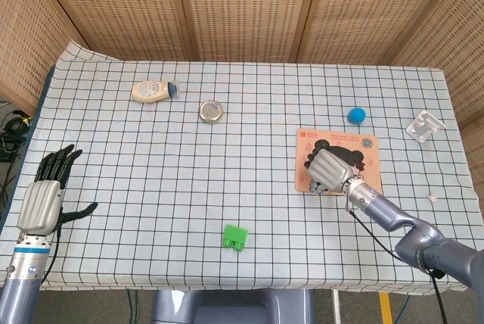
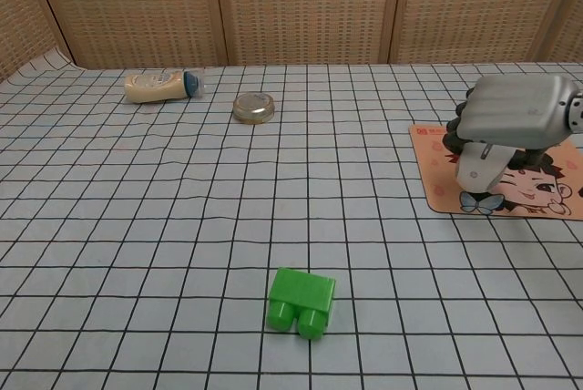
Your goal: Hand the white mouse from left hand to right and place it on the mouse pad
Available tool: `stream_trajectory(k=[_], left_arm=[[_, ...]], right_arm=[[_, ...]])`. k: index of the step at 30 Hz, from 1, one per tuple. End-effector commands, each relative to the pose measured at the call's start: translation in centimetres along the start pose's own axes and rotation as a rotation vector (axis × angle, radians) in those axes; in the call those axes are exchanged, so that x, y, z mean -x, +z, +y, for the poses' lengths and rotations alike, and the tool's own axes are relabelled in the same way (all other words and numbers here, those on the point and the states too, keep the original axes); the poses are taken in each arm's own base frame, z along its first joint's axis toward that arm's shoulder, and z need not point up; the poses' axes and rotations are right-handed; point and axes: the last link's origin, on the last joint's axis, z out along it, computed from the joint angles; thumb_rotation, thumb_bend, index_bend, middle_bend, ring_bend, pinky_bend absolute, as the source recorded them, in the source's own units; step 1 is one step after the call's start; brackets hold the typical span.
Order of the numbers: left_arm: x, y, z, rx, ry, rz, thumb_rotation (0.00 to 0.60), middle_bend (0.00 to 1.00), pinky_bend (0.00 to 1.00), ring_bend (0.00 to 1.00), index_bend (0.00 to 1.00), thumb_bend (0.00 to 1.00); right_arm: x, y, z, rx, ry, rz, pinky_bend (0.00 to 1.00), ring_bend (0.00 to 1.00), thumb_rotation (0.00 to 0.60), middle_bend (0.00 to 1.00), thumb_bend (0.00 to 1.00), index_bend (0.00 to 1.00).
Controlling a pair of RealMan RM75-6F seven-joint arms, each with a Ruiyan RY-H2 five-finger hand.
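Note:
The white mouse (image 2: 481, 169) hangs tilted, nose down, under my right hand (image 2: 515, 117), which grips it from above over the left part of the cartoon mouse pad (image 2: 519, 191). The mouse's lower end is at or just above the pad; I cannot tell whether they touch. From the head view my right hand (image 1: 329, 170) covers the mouse and sits over the left half of the mouse pad (image 1: 355, 142). My left hand (image 1: 47, 195) is at the table's left edge, empty, with its fingers spread. The chest view does not show it.
A cream bottle (image 1: 153, 91) lies at the back left, with a round metal lid (image 1: 212, 110) to its right. A green block (image 1: 235, 236) sits near the front edge. A blue ball (image 1: 357, 115) lies behind the pad, and a clear plastic piece (image 1: 422, 125) at the far right.

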Motion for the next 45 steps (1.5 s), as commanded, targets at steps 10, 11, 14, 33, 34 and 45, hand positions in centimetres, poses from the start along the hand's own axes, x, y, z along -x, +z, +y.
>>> stream_trajectory(k=[10,11,14,33,34,45], left_arm=[[0.2,0.0,0.1,-0.003,-0.012,-0.016,0.600,0.00,0.00,0.00,0.09,0.11],[0.2,0.0,0.1,-0.005,-0.013,-0.016,0.600,0.00,0.00,0.00,0.09,0.11],[0.2,0.0,0.1,-0.005,-0.014,-0.018,0.600,0.00,0.00,0.00,0.09,0.11],[0.7,0.0,-0.8,-0.002,0.067,-0.048,0.600,0.00,0.00,0.00,0.09,0.11],[0.8,-0.1,-1.0,-0.003,0.085,-0.052,0.600,0.00,0.00,0.00,0.09,0.11],[1.2,-0.6,-2.4,-0.005,0.151,-0.045,0.600,0.00,0.00,0.00,0.05,0.11]], right_arm=[[1.1,0.0,0.7,0.054,-0.099,-0.044,0.00,0.00,0.600,0.02,0.20,0.38],[1.0,-0.1,0.7,0.057,-0.112,-0.042,0.00,0.00,0.600,0.00,0.20,0.37],[0.9,-0.3,0.8,0.070,-0.128,-0.027,0.00,0.00,0.600,0.00,0.20,0.36],[1.4,-10.2,-1.5,0.437,0.725,0.213,0.00,0.00,0.600,0.00,0.16,0.12],[1.8,-11.2,-1.5,0.475,0.791,0.229,0.00,0.00,0.600,0.00,0.16,0.10],[3.6,-17.1,-1.4,0.617,1.151,0.308,0.00,0.00,0.600,0.00,0.13,0.02]])
